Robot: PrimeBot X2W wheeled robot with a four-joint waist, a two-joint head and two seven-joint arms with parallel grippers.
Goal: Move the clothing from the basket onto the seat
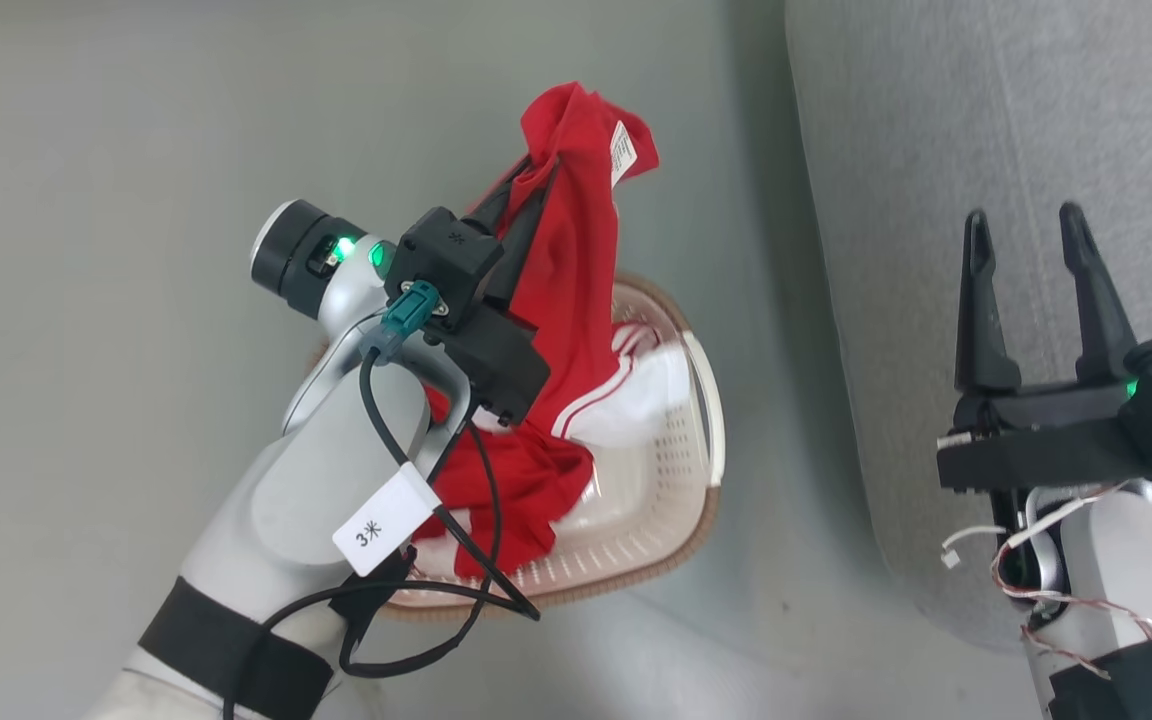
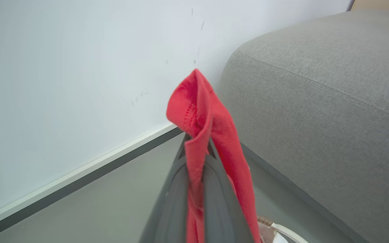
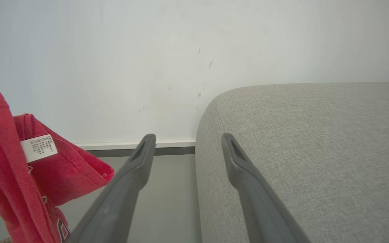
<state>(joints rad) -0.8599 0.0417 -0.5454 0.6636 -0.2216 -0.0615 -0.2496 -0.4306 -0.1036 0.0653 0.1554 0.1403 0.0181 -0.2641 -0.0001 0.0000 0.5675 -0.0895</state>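
Observation:
My left gripper [image 1: 534, 175] is shut on a red piece of clothing [image 1: 576, 290] and holds it up above the basket [image 1: 706, 420], the fabric trailing down into it. In the left wrist view the red cloth [image 2: 201, 111] drapes over the closed fingertips [image 2: 198, 143]. More red and white clothing [image 1: 626, 385] lies in the cream basket on the floor. The grey seat [image 1: 986, 120] stands just right of the basket. My right gripper [image 1: 1026, 225] is open and empty over the seat's front edge, and the right wrist view shows its fingers [image 3: 187, 138] spread, with the lifted garment [image 3: 12, 175] at the left.
The grey floor [image 1: 86, 300] surrounds the basket. A white wall [image 2: 62, 67] with a dark baseboard [image 2: 79, 179] runs behind the basket and the seat [image 2: 316, 118]. A black cable with a white tag [image 1: 381, 520] hangs off my left forearm over the basket's near rim.

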